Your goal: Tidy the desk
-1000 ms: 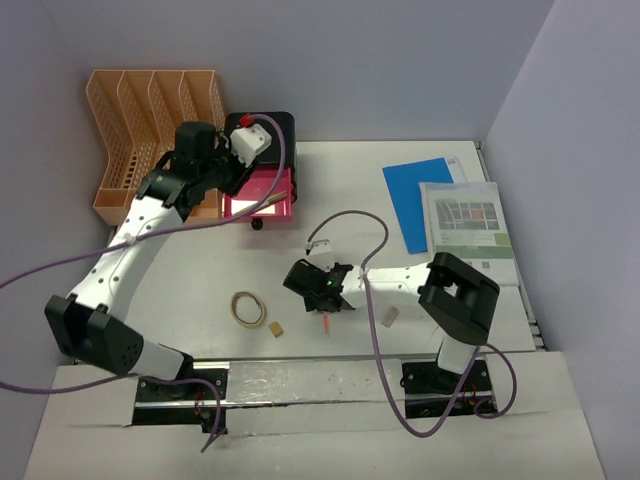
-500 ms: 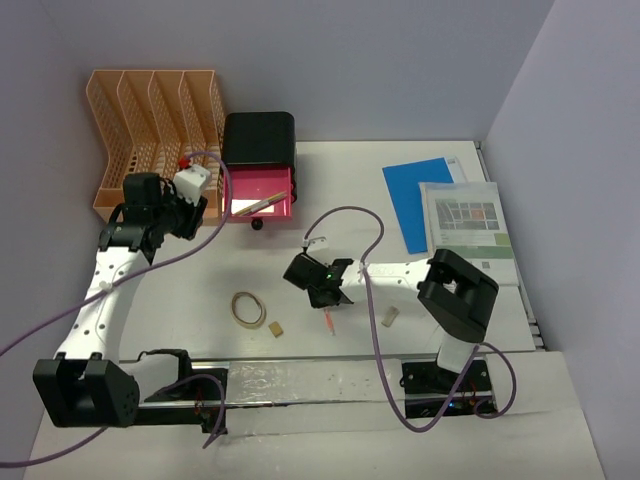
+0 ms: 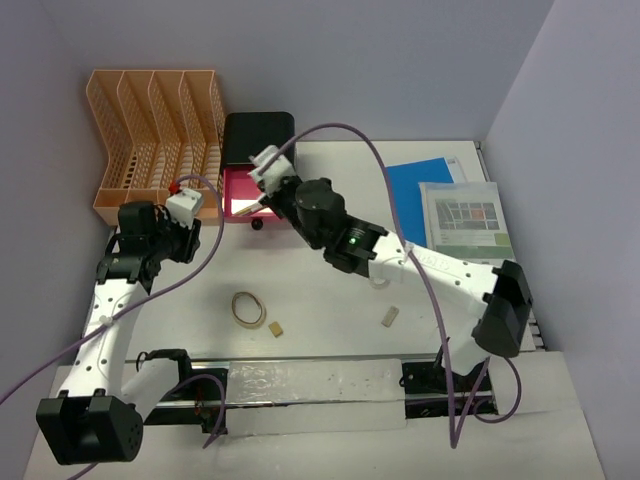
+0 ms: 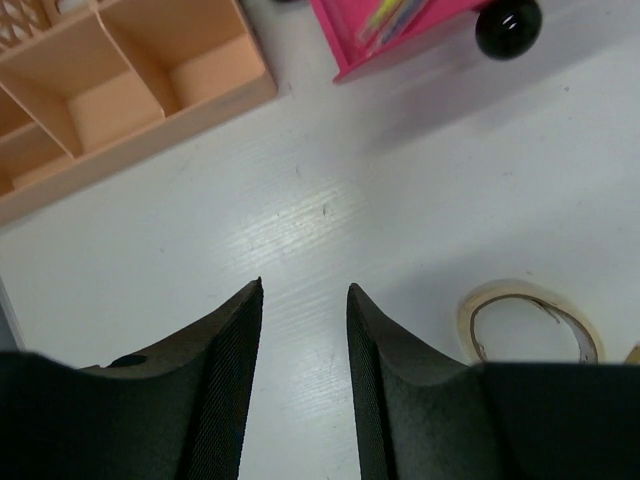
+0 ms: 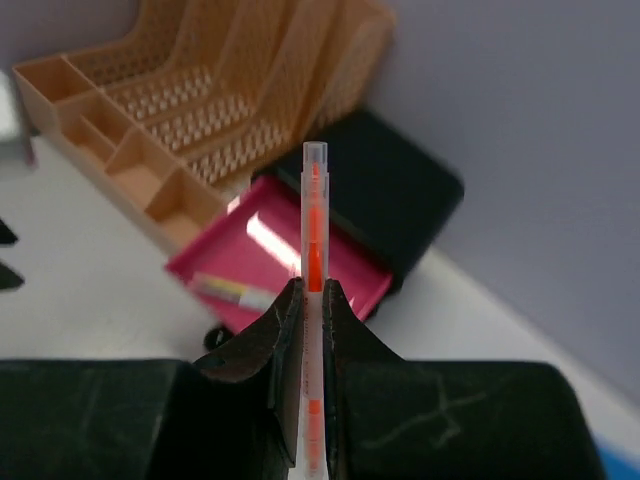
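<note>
A peach file rack [image 3: 150,140] with four upright slots was seen at the far left corner of the white tabletop [image 3: 310,310], which filled most of the overhead view. A black box [image 3: 258,140] was set just beside the rack on its right. The box's pink drawer [image 3: 245,200] was pulled open towards the arms, and a slim pale stick, a pen or a pencil [image 5: 232,291], was laid slantwise in it. A blue sheet [image 3: 420,200] and a printed page [image 3: 465,222] were laid at the far right. A ring of tape [image 3: 248,308] and two small tan blocks [image 3: 274,328] [image 3: 390,317] were scattered nearer the arm bases. The right arm was stretched from its base at the near right diagonally across the tabletop to the drawer. The right claw [image 5: 313,300] was clenched on an orange pen [image 5: 314,230] with a clear barrel, which was held pointing out past the fingertips above the open drawer. The left arm was raised from the near left, its wrist held in front of the rack. The left claw [image 4: 303,300] was pointed down, its fingers parted with only bare tabletop seen between them.
</note>
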You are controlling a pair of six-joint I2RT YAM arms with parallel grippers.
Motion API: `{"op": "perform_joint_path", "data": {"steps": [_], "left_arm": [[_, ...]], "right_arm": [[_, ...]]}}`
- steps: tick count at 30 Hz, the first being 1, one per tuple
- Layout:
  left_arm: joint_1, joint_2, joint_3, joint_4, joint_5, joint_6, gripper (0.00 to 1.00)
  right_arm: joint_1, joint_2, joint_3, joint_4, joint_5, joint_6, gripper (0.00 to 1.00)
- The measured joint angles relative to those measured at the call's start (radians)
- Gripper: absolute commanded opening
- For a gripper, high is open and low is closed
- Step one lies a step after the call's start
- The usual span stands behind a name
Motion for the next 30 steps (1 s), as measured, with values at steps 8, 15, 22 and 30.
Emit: {"op": "perform_joint_path", "data": {"steps": [8,15,22,30], "left_arm": [[0.034,0.018,-0.028,0.003,-0.065,-0.032,0.44],[0.04,0.04,-0.049,0.008,-0.074,-0.049,0.44],[0.04,0.062,-0.053,0.008,-0.078,-0.053,0.44],[0.05,0.072,-0.053,0.025,-0.084,-0.058,0.45]], "right_arm": [[-0.067,0.364,0.351,0.057,-0.375,-0.449,0.0],[-0.162,0.473,0.337,0.018,-0.612,-0.588,0.0],[-0.193,0.514,0.359,0.009,-0.714,-0.668,0.0],[-0.234,0.625,0.398,-0.08,-0.727,-0.787,0.0]]}}
